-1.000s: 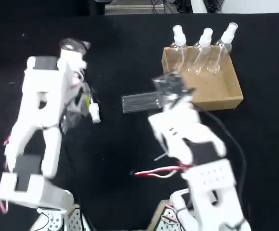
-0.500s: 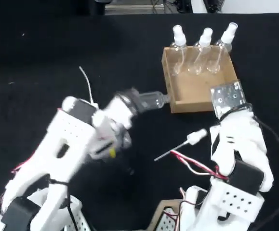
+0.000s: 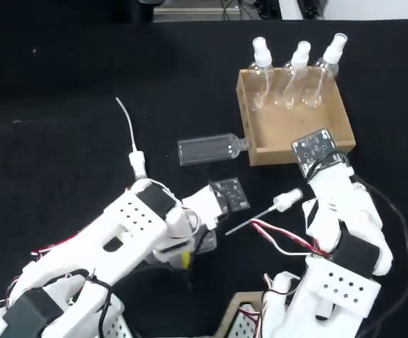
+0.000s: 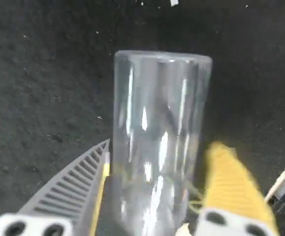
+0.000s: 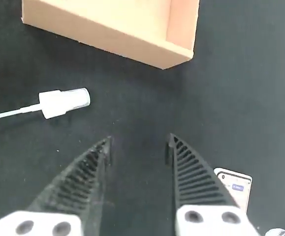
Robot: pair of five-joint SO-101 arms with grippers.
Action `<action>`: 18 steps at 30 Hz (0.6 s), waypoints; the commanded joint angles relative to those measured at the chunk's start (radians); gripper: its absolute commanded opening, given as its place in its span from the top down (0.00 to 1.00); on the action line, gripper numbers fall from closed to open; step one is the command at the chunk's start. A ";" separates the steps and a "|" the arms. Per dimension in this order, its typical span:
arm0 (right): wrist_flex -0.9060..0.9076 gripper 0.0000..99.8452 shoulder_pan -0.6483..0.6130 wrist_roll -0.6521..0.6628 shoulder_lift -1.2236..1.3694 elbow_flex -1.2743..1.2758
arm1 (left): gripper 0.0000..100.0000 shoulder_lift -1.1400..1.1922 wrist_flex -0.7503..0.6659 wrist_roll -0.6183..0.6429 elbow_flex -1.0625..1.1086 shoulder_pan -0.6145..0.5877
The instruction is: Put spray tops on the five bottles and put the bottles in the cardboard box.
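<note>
1. Black cloth covers the bench (image 3: 63, 63), which carries everything the task needs.
2. Two white arms work at its near edge. The left arm (image 3: 119, 239) slants across the near-left part, and the right arm (image 3: 344, 232) stands at the near right, just in front of the box.
3. An open, shallow tan cardboard box (image 3: 274, 130) sits at the far right. Three clear plastic bottles with white spray tops (image 3: 288, 88) are lined along its far wall.
4. A fourth clear, topless bottle (image 3: 207, 150) lies on its side on the bench just beside the box's left wall, with its neck towards the box.
5. A fifth clear plastic bottle (image 4: 162, 98) sits between the left fingers (image 4: 78, 187), which are opening to release it. Its flat base points away from the wrist, and its neck end is hidden.
6. The black ribbed right fingers (image 5: 78, 182) are partly open and hold nothing. They hang above bare bench near the box's near corner.
7. A white spray top with a thin dip tube (image 5: 63, 103) lies flat between the two arms. It is near the right fingers but on their left-arm side, not between them. Its head points towards the right arm and its tube slants towards the left arm. The right arm looks the nearer, so it would likely need to shift sideways and close across the head.
8. A second white spray top (image 3: 137, 163) lies beyond the left arm, with its tube running towards the far side.
</note>
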 commanded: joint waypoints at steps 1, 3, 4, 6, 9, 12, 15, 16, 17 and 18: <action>0.002 0.86 0.009 0.008 -0.022 -0.007 | 0.67 -0.043 0.023 -0.014 -0.071 -0.082; 0.002 0.86 0.009 0.008 -0.022 -0.007 | 0.67 -0.043 0.089 -0.014 -0.127 -0.097; 0.002 0.86 0.009 0.008 -0.022 -0.007 | 0.67 -0.043 0.126 -0.014 -0.157 -0.097; 0.002 0.86 0.008 0.008 -0.022 -0.007 | 0.67 -0.043 0.193 -0.014 -0.226 -0.107; 0.003 0.86 -0.020 0.008 -0.022 -0.012 | 0.69 -0.043 0.307 -0.014 -0.348 -0.154; 0.025 0.86 -0.075 0.008 -0.019 -0.015 | 0.70 -0.043 0.417 -0.008 -0.450 -0.252; 0.068 0.86 -0.169 0.008 -0.019 -0.015 | 0.73 -0.044 0.493 -0.006 -0.506 -0.415; 0.077 0.86 -0.212 0.008 -0.016 -0.015 | 0.73 -0.044 0.499 -0.006 -0.515 -0.484; 0.083 0.86 -0.259 0.008 -0.016 -0.013 | 0.74 -0.044 0.500 -0.003 -0.521 -0.547; 0.089 0.86 -0.310 0.008 -0.015 -0.013 | 0.74 -0.044 0.500 0.014 -0.524 -0.610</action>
